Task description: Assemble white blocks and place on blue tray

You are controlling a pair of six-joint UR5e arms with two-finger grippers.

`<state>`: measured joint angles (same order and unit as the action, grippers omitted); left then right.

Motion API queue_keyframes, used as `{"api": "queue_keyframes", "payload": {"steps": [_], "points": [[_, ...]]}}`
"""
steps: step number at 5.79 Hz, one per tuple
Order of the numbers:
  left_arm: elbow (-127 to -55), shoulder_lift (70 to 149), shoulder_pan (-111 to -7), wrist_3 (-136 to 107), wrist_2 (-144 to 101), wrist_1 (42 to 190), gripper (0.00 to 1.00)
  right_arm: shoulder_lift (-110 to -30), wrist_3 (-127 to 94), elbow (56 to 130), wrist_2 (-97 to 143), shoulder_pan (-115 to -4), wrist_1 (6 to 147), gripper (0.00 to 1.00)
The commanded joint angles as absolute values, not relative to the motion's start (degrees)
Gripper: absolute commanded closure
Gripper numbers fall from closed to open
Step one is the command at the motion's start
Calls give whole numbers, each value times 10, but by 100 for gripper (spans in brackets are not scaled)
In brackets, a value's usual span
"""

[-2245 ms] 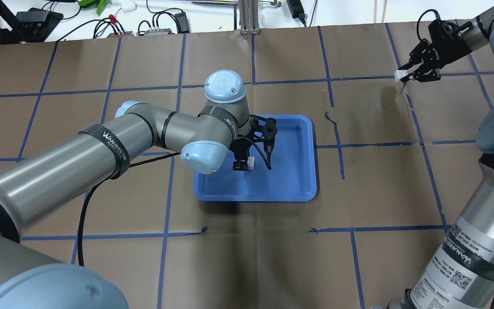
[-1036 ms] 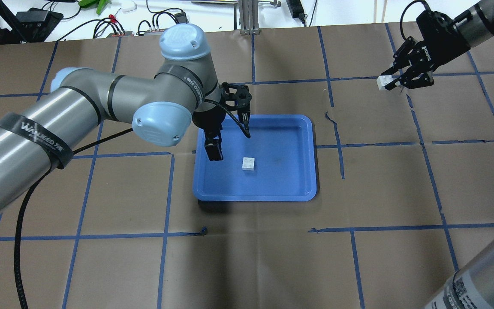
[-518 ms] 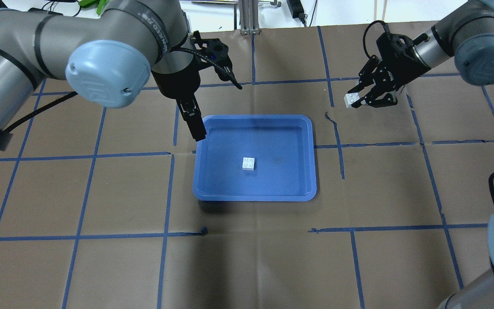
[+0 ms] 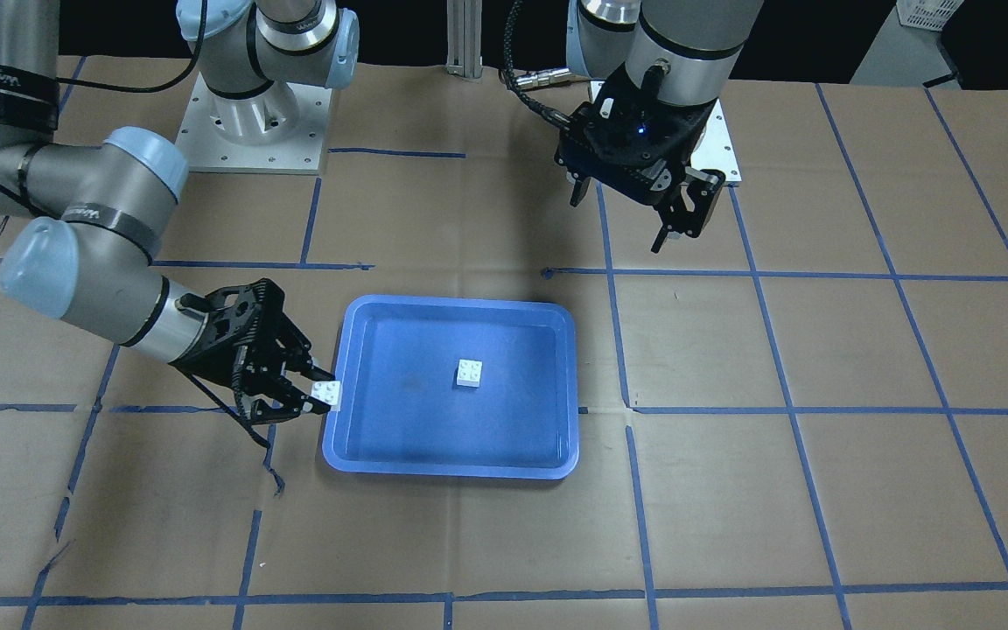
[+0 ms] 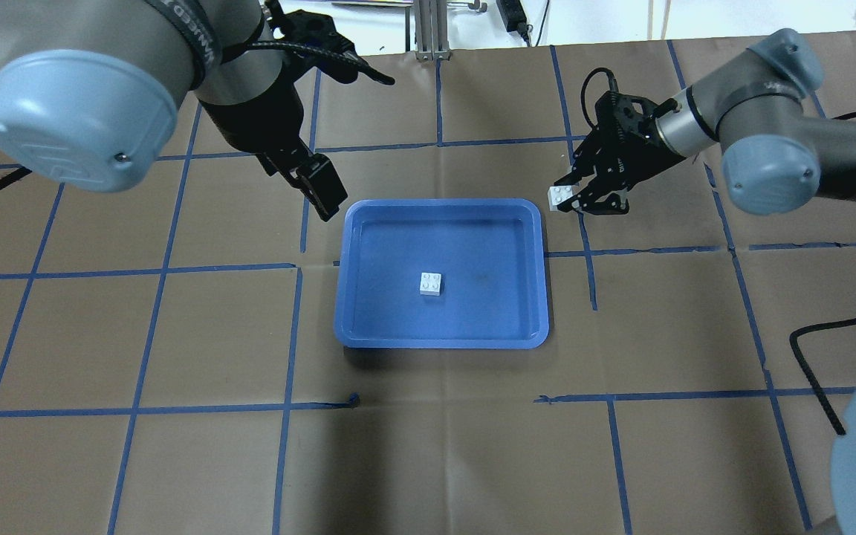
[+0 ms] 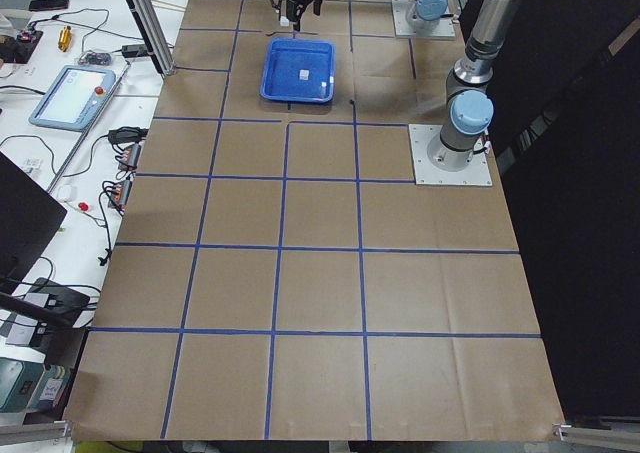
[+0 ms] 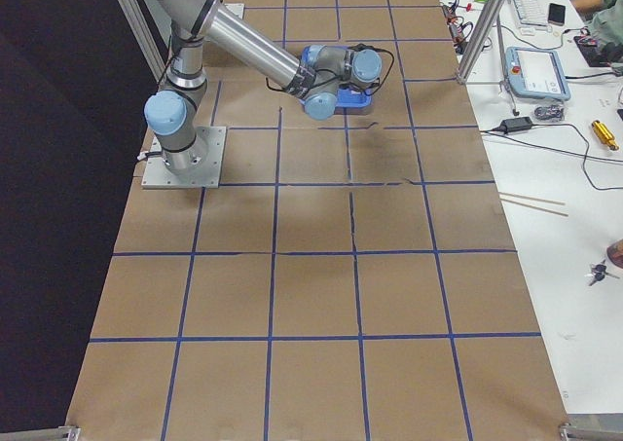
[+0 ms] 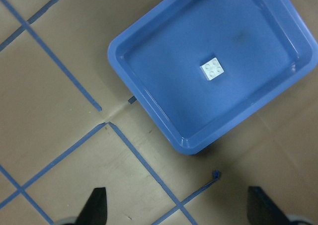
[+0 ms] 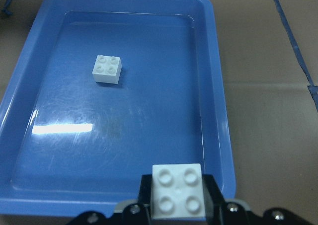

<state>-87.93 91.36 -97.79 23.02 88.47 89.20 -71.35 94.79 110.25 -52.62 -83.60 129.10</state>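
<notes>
The blue tray (image 5: pixel 502 312) lies mid-table, and one white block (image 5: pixel 431 284) sits studs-up near its middle. The tray (image 4: pixel 399 411) and that block (image 4: pixel 469 373) also show in the front view. My right gripper (image 5: pixel 575 202) is shut on the second white block (image 5: pixel 559 195), held just beyond the tray's far right corner; the right wrist view shows this block (image 9: pixel 177 190) over the tray's rim (image 9: pixel 218 111). My left gripper (image 5: pixel 346 134) is open and empty, raised beyond the tray's far left corner. Its spread fingertips (image 8: pixel 97 207) are off to the side of the tray (image 8: pixel 164 61).
Brown paper with a blue tape grid covers the table. An aluminium post (image 5: pixel 432 30) and cables stand at the far edge. The arms' base plates (image 4: pixel 246 114) sit at the robot's side. A side bench with a tablet (image 6: pixel 75 83) runs along the far edge.
My left gripper let go of one block in the tray, then lifted and pulled back to the far left. My right gripper carried its block in toward the tray's far right corner.
</notes>
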Motion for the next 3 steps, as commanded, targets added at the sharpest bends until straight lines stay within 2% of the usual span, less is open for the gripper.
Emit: {"api": "queue_keyframes", "payload": {"steps": [1,2,3], "points": [[-879,891,-963,106,884,894,1,-715,787,1189,-528,-898,1488,69],[-877,883,-950,99,885,904,1,-715,751,1217,-529,-907,1552,69],[-871,883,-941,81,884,904,1,-712,751,1224,-529,-923,1557,69]]}}
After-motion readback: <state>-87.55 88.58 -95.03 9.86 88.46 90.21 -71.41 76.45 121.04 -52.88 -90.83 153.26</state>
